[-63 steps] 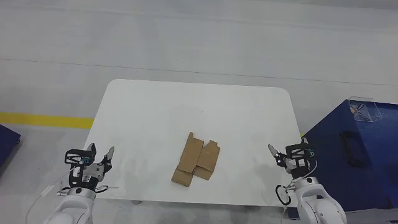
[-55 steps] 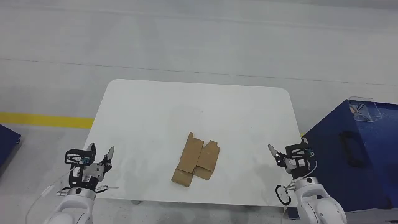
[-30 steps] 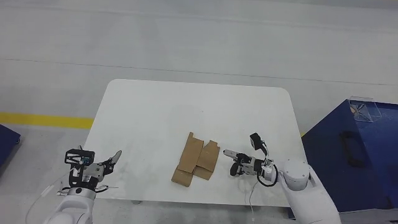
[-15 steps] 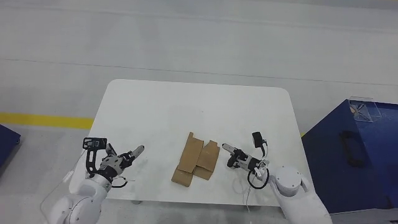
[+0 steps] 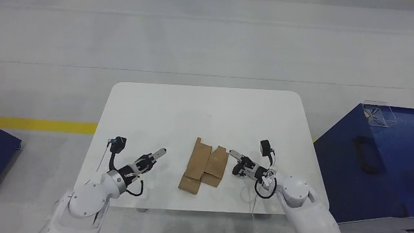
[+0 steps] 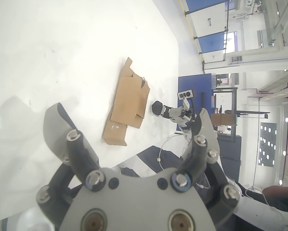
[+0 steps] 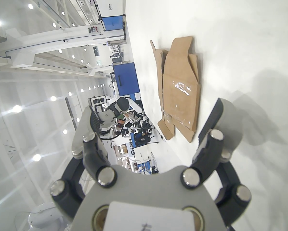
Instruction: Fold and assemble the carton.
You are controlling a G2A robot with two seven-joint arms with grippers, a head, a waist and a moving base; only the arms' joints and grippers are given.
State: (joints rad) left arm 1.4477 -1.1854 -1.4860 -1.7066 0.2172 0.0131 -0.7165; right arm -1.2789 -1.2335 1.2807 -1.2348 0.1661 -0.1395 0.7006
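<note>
Currently the flattened carton (image 5: 202,165) lies on the table (image 5: 162,116).

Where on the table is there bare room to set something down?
The whole far half of the table, beyond the carton, is bare. The near strip is crowded: the left claw and right claw flank the carton.

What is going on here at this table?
A two-armed robot is set to fold a carton. The carton lies flat, not yet folded, near the robot's side of the white table. Both grippers are open, one at each side of it: the right gripper close beside its edge, the left gripper farther off. Neither holds anything.
</note>
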